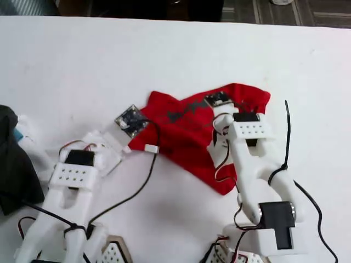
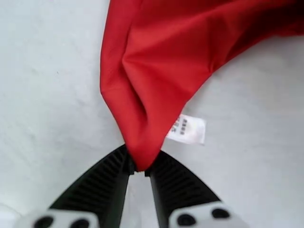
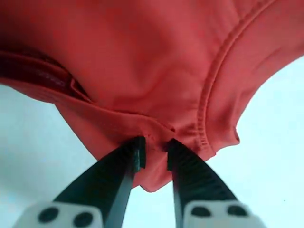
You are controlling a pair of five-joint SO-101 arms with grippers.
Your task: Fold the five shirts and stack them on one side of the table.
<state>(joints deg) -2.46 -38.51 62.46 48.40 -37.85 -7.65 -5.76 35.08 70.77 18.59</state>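
1. Your red shirt (image 1: 192, 129) lies crumpled on the white tabletop (image 1: 164, 55), just off centre toward 3 o'clock in the high view. A dark print (image 1: 186, 112) shows on its upper face.
2. Your left gripper (image 2: 137, 168) is closed almost completely, and its two black jaws pinch a pointed corner of the shirt (image 2: 156, 71). In the high view that corner is at the shirt's 8 o'clock end.
3. A small white label (image 2: 186, 129) hangs from the cloth just beside that pinch and rests on the tabletop.
4. Your right gripper (image 3: 155, 154) is narrowed to a small gap, with a raised ridge of the shirt (image 3: 142, 71) caught between its jaws. The grip sits right beside a curved stitched seam (image 3: 213, 85).
5. In the high view the right arm reaches over the shirt's 3 o'clock side and covers part of it there.
6. The cloth between the two grips looks slack and creased, not stretched flat.
7. A dark cloth (image 1: 13, 159) lies at the tabletop's 8 o'clock edge, well apart from the shirt.
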